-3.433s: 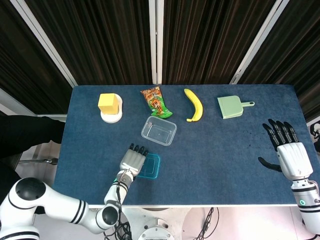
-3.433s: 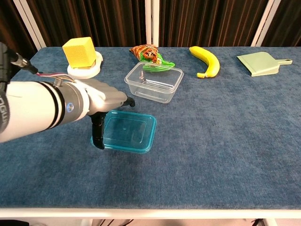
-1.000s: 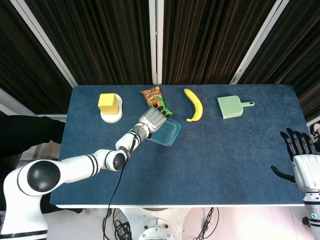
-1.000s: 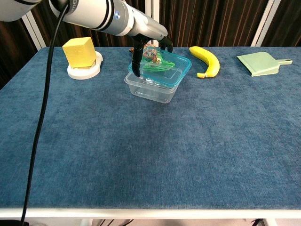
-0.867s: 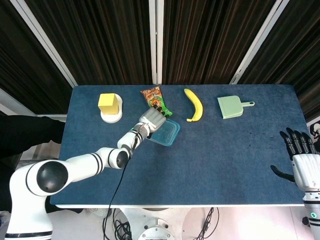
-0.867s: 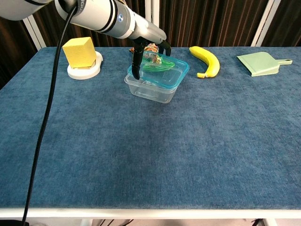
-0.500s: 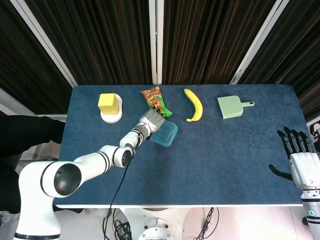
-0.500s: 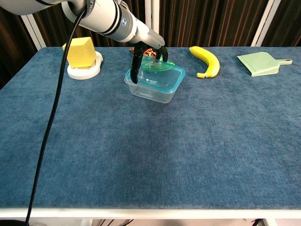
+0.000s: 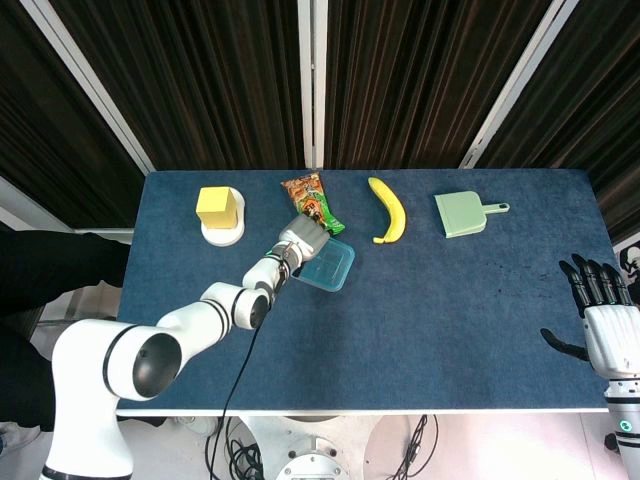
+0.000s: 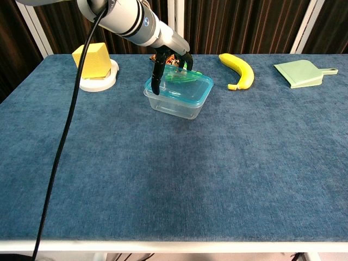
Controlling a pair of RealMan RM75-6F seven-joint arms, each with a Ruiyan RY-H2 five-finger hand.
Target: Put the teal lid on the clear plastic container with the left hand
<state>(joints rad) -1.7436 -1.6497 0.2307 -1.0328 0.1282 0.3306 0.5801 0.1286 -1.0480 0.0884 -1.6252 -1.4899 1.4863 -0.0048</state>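
Teal lid [image 10: 182,87] sits atop the clear plastic container [image 10: 175,104], gripped by left hand [image 10: 169,62].

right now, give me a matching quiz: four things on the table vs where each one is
Things:
1. lid
2. yellow block
3. banana
4. dustpan

Places:
A. on a white dish
B. far right of the back row
C. on the container, left hand on it
D. between the snack bag and the dustpan

Pairs: 1-C, 2-A, 3-D, 4-B

Looks like a lab test cell: blue-felt table [image 9: 450,300], black curtains [image 9: 200,80] behind, loose cable [image 10: 65,136], random props.
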